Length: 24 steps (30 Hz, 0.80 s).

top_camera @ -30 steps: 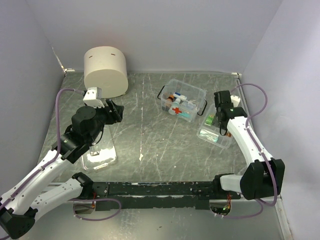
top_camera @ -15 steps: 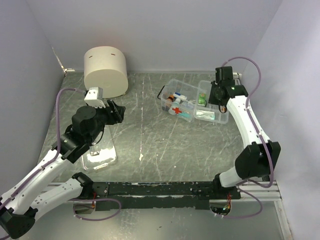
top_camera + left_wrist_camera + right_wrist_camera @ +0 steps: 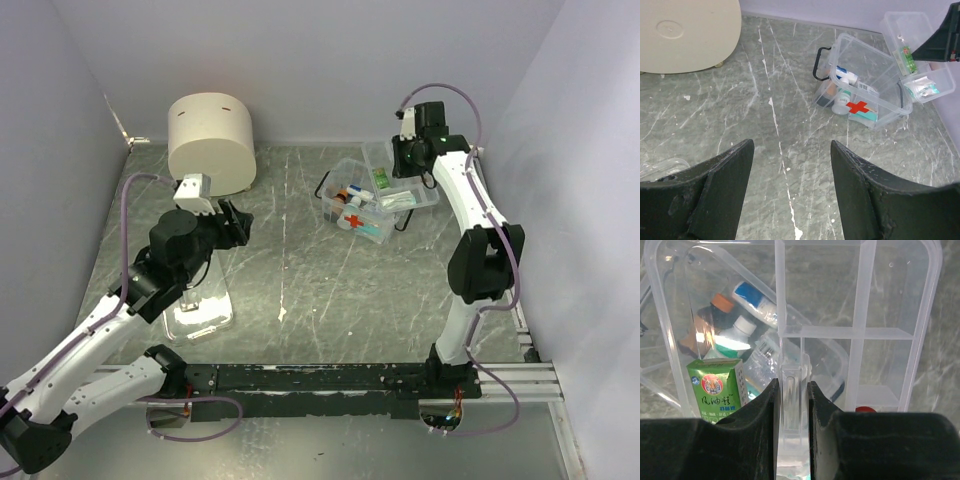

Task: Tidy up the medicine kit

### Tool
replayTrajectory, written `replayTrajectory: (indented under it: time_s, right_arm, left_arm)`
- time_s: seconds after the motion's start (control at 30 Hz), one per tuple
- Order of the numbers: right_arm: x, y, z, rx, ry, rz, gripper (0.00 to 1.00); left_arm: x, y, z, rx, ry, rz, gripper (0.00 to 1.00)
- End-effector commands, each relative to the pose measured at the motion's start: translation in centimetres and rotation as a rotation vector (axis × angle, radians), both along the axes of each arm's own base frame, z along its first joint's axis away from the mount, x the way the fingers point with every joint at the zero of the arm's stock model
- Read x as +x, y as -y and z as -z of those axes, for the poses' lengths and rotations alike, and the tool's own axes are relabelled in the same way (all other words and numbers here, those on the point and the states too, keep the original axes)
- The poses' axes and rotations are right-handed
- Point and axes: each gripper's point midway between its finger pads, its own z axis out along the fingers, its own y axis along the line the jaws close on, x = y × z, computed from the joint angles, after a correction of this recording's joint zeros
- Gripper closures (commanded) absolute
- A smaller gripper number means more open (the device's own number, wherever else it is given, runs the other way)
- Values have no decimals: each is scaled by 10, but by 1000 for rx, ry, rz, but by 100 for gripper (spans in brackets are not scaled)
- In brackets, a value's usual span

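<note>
Right tool [image 3: 791,390] clamps the insert tray [image 3: 890,333], upper right, over the medicine kit [image 3: 856,107]; left tool [image 3: 790,150] gapes. If I tilt, the green carton [image 3: 715,387] may slide out.

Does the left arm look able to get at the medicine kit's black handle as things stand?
Probably yes: only bare table lies between the open left gripper and the handle; the tray hangs beyond.

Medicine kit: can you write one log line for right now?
right gripper: shut on divider tray | position: above medicine kit | green box: in tray | left gripper: open, empty
</note>
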Motion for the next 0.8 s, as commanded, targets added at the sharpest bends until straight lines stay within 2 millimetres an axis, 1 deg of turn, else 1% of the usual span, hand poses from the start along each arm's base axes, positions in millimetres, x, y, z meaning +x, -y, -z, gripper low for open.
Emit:
replayTrajectory:
  time_s: [0.0,0.2,0.3,0.33,0.4,0.53,0.63,0.77]
  right_arm:
    - [18,-12,-9,-50,53,-200,90]
    - [20,-37,-3,-109,69,-404,90]
    - [21,-46,2,-127,59,-484,90]
    - [22,-49,5,-139,55,-513,90]
    - [23,-52,17,-149,23,-563,89]
    - [14,-63,26,-143,-3,-670,89]
    - [9,-65,36,-146,-34,-711,89]
    - [2,-71,42,-147,-48,-776,87]
  left_arm:
    - [5,4,-17,-7,48,13,27]
    - [10,11,-11,10,50,39,27]
    - [12,13,-10,16,55,45,27]
    - [12,13,-9,17,57,45,27]
    - [13,13,-8,22,59,44,27]
    - [17,14,3,50,39,36,27]
    - [20,17,8,64,17,42,27]
    - [24,21,15,60,1,42,28]
